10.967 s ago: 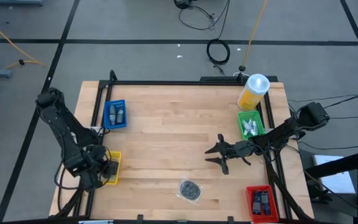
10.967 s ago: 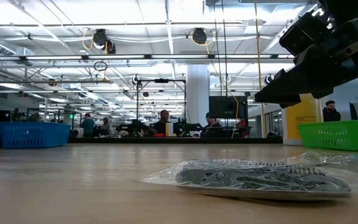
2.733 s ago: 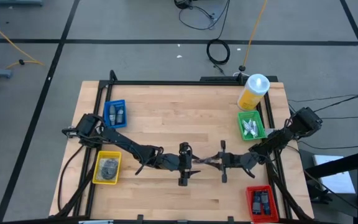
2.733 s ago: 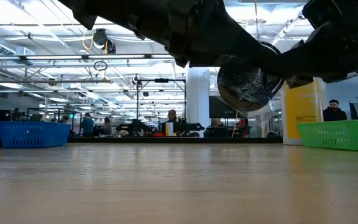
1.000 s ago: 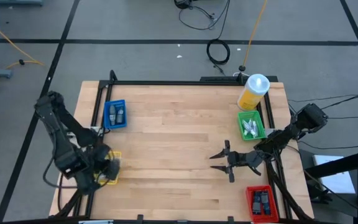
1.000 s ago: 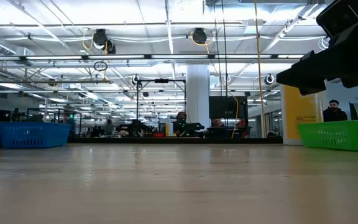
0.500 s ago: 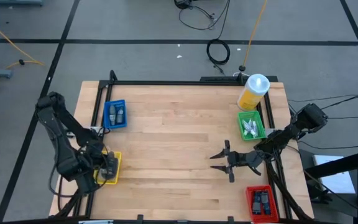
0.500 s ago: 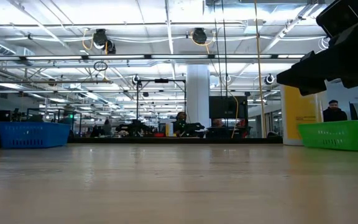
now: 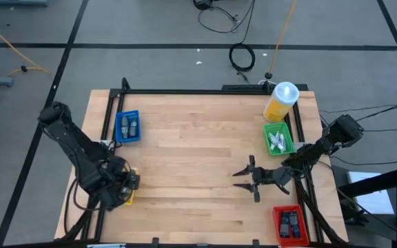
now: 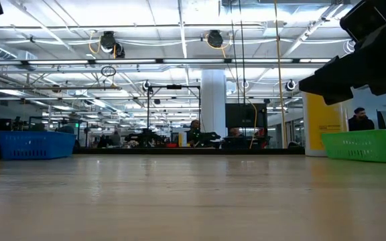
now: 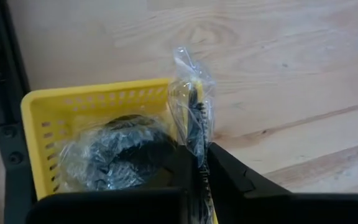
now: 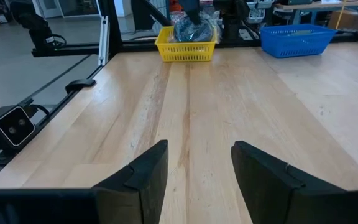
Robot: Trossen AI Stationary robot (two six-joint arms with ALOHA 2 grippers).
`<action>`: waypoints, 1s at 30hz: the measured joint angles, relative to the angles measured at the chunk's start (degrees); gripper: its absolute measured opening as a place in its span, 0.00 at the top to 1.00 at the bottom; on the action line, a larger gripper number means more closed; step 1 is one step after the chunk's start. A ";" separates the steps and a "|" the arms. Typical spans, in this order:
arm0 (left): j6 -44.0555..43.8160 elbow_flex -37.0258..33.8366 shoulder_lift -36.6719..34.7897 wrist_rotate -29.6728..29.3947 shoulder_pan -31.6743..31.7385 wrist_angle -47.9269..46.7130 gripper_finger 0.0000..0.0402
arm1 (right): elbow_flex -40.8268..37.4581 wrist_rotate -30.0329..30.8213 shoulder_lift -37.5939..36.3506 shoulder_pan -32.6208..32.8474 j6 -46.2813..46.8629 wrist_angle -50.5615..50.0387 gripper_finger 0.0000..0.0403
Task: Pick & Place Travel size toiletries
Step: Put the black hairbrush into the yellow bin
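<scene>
Pinching a bagged bundle [image 11: 192,118] over the yellow bin [image 11: 42,112], our left gripper's [image 11: 199,163] clenched fingers risk snagging it on release, while the right gripper's [image 9: 248,176] fingers hang released

No legible text, labels, brands, numbers or signs in any view.

Pale wood-grain table [image 9: 198,138]; yellow bin [image 11: 92,106] holding dark bundles in clear bags [image 11: 114,152]; blue bin [image 9: 127,127], green bin [image 9: 278,138], red bin [image 9: 288,223].

Travel size toiletries [image 9: 277,142] lie in the bin [image 9: 268,129] just before the cylinder container [image 9: 280,101], at the table's [image 9: 198,145] right edge.
</scene>
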 joint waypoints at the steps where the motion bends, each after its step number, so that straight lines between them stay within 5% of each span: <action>1: 1.06 -0.02 0.00 0.00 0.50 0.37 0.94 | 0.00 0.02 0.00 0.19 0.36 -0.23 0.58; 14: 5.74 -0.02 0.00 2.36 3.97 0.80 0.87 | 0.00 0.23 0.00 2.96 0.75 -1.23 0.58; 23: 3.69 -0.02 -1.81 5.94 2.70 0.51 0.86 | 0.00 0.38 0.00 2.54 0.68 -1.15 0.58; 30: -2.34 -0.02 -4.29 12.17 -1.01 -1.31 0.76 | 0.00 0.25 0.00 2.65 1.14 -1.11 0.58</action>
